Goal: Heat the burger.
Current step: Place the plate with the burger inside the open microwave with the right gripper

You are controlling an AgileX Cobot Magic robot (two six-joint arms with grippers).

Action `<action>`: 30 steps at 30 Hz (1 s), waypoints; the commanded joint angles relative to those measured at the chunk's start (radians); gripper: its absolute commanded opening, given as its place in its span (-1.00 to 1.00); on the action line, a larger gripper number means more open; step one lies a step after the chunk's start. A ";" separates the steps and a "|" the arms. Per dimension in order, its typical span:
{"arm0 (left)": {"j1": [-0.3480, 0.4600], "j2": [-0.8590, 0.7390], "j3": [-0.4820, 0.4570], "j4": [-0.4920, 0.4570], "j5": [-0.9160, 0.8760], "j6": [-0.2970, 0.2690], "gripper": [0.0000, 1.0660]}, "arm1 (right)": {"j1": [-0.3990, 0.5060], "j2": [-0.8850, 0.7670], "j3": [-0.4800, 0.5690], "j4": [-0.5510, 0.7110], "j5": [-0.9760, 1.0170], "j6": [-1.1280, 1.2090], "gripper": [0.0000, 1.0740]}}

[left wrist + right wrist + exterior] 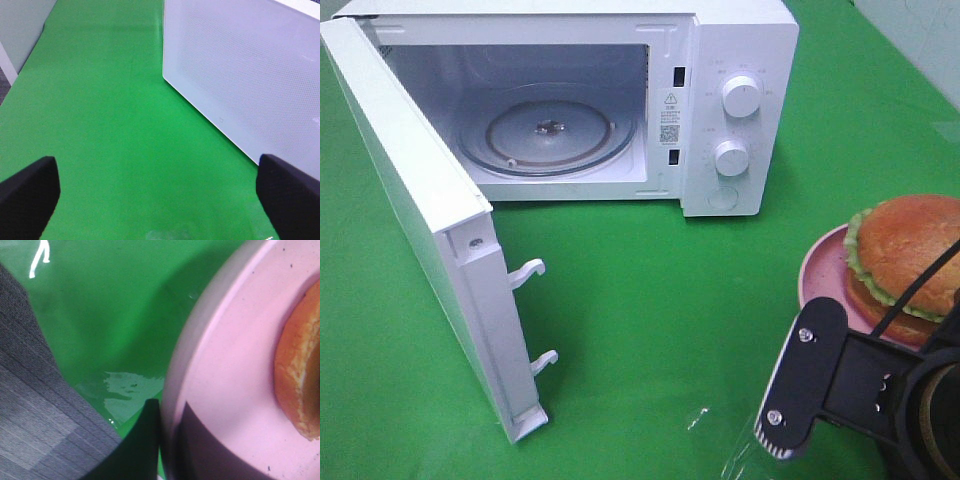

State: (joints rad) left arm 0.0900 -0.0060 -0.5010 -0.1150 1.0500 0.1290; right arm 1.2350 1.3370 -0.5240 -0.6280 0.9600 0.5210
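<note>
The burger (910,250), with a brown-orange bun and a green lettuce edge, sits on a pink plate (820,275) at the right of the green cloth. My right gripper (812,372) is low at the plate's near left rim. In the right wrist view its dark fingertips are closed on the plate rim (200,365), one on each side. The burger's edge (295,375) shows there too. My left gripper (160,195) is open and empty, outside the microwave door (250,75).
A white microwave (740,60) stands at the back. Its door (410,200) is swung wide open toward the front left, with two latch hooks (525,270) sticking out. The glass turntable (545,130) inside is bare. A shiny patch (730,455) lies on the cloth near the right gripper.
</note>
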 commanded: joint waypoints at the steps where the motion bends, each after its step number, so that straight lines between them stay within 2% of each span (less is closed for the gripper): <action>1: 0.004 -0.023 0.004 -0.005 -0.010 0.002 0.87 | 0.021 -0.010 0.001 -0.050 0.028 -0.052 -1.00; 13: 0.004 -0.023 0.004 -0.005 -0.010 0.002 0.87 | 0.029 -0.010 0.001 -0.071 -0.090 -0.266 -1.00; 23: 0.004 -0.023 0.004 -0.005 -0.010 0.002 0.87 | 0.029 -0.010 0.001 -0.204 -0.181 -0.346 -1.00; 27: 0.004 -0.023 0.004 -0.005 -0.010 0.002 0.87 | 0.022 -0.010 0.001 -0.206 -0.205 -0.353 -1.00; 30: 0.004 -0.023 0.004 -0.005 -0.010 0.002 0.87 | -0.018 -0.010 0.001 -0.211 -0.264 -0.434 -1.00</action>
State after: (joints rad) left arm 0.0900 -0.0060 -0.5010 -0.1150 1.0500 0.1290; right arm 1.2330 1.3370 -0.5230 -0.7780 0.7160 0.1280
